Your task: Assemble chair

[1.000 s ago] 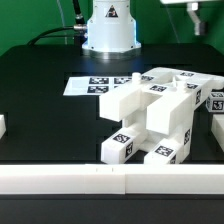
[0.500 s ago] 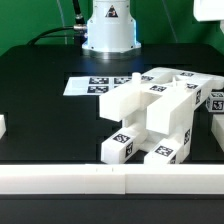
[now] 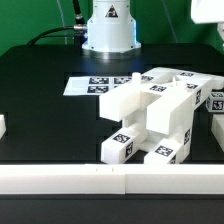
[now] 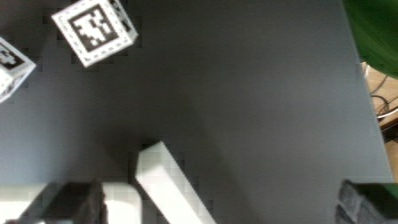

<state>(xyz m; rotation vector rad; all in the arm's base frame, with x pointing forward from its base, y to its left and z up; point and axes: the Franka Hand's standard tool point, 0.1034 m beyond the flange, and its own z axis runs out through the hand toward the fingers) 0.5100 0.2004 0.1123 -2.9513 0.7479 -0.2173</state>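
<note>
The partly built chair [image 3: 150, 118] stands mid-table in the exterior view, a blocky white assembly with tag markers on its top and side faces. Another white tagged piece [image 3: 214, 112] lies at the exterior view's right edge. Only a white bit of the arm [image 3: 208, 12] shows in the top right corner, high above the table. In the wrist view my gripper [image 4: 222, 205] is open, with one dark finger [image 4: 71, 202] on each side of the picture. A white bar [image 4: 169, 185] on the dark table shows between them, well below and not gripped. Two tagged pieces [image 4: 93, 28] lie farther off.
The marker board [image 3: 90, 86] lies flat behind the chair, in front of the robot base [image 3: 108, 30]. A small white piece [image 3: 2, 126] sits at the exterior view's left edge. A white rail [image 3: 100, 178] borders the table's front.
The arm has drifted toward the exterior view's right, and more of it shows in the top corner. The chair and loose pieces have not moved.
</note>
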